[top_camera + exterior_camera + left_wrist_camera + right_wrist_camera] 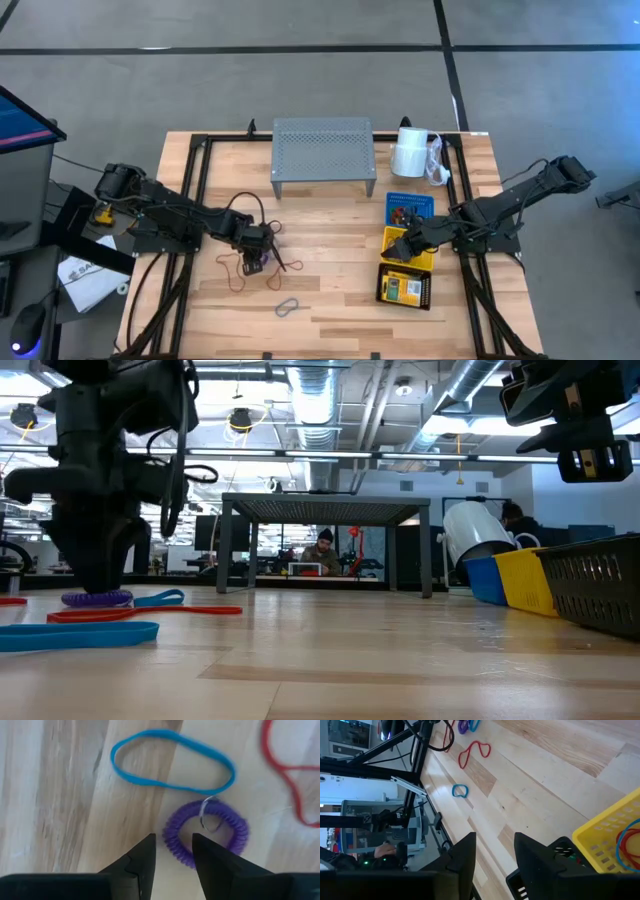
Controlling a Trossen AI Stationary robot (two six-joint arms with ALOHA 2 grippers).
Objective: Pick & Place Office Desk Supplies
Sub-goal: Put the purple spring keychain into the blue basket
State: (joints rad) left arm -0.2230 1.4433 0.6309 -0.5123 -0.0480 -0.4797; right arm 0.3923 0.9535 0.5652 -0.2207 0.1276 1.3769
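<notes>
A purple coiled loop [207,832] lies flat on the wooden table [330,300], left of centre. A blue loop [172,762] and a red loop [290,770] lie beside it. My left gripper [172,845] points down, open, low over the coil's rim [97,598]. My right gripper [495,840] hangs open and holds nothing, above the yellow basket [410,250], which has red and blue loops [630,845] in it. The blue basket [408,207] stands behind the yellow one. In front of it, the black basket [405,290] holds a yellow-green box. My left gripper comes at the purple coil from above, with one finger [142,852] outside the ring and the other [207,852] over its near rim [175,842]. I cannot tell whether the fingertips touch the coil. The coil lies flat on the table.
A grey perforated shelf [323,155] and a white cylinder with a cord stand at the far edge. More loops lie near the left gripper [235,270], and a blue one [288,307] lies toward the near edge. Bare wood stretches between the two arms.
</notes>
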